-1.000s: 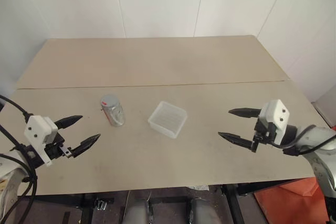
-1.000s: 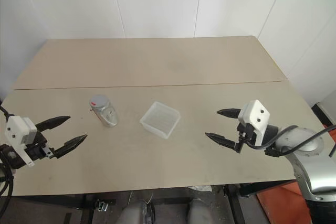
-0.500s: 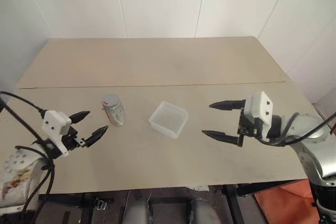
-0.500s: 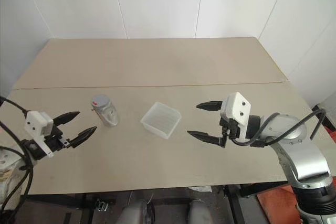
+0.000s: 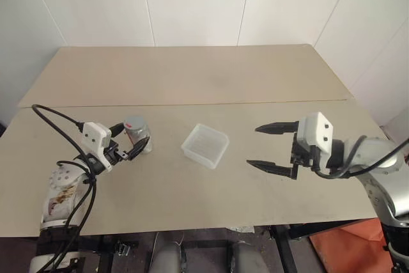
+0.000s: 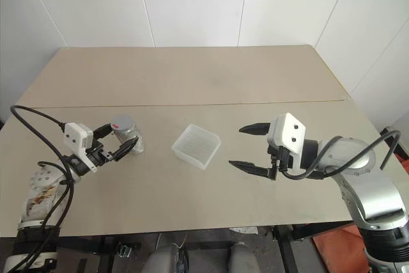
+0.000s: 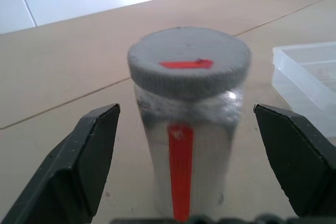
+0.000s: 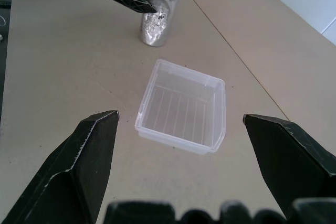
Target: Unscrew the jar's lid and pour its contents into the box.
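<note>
Bracketing the jar (image 7: 189, 145) with a gap on each side, the two black fingers (image 7: 84, 166) of the left gripper (image 5: 132, 140) stand spread wide, one on either flank of the silvery body, neither touching it. The jar stands upright on the table (image 5: 192, 81), in the left half of the near board, closer to the seam between the two boards than to the near edge. Its grey lid (image 7: 189, 69) is on, with a red mark on top, and a red strip runs down the side of the jar facing the left wrist.

The right gripper (image 5: 275, 147) also has its fingers (image 5: 276, 128) wide apart, gripping nothing. It hangs above the right half of the near board and points toward the box (image 8: 181, 106), well apart from it. The box sits open side up near the middle of the near board, turned a little askew to the table's edges, with ribbed lines across its bottom. It lies just right of the jar, apart from it

Black cables (image 5: 54, 116) loop from the left arm over the table's near left corner
</note>
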